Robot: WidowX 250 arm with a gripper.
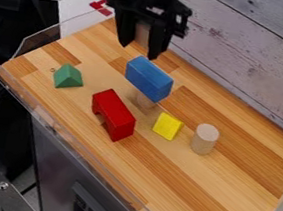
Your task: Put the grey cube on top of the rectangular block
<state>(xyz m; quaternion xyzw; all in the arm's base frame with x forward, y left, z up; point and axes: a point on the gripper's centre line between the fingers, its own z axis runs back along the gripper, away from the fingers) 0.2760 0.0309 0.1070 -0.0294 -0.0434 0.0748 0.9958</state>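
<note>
Jaws of the black gripper (138, 48) are positioned above the far part of the bench (219, 185), pointing downward, and are grasping the grey cube (142, 33) – it sits between the two fingers, raised clear of the bench. A whitewashed plank wall (250, 38) runs along the far right side. The bench has a wood-strip top with a transparent guard (39, 42) at its left end.

Of the loose parts, the red arch block (115, 114) is left of centre, toward the near side. The blue rectangular block (149, 78) lies beyond it, near and below the jaws; its underside covers part of a small grey piece (143, 101), whose full shape cannot be determined. The grey cylinder (204, 139) stands upright to the right. The green triangular prism (68, 77) is at the left – well apart from the others. The yellow block (168, 126) is between the red arch block and the grey cylinder.
</note>
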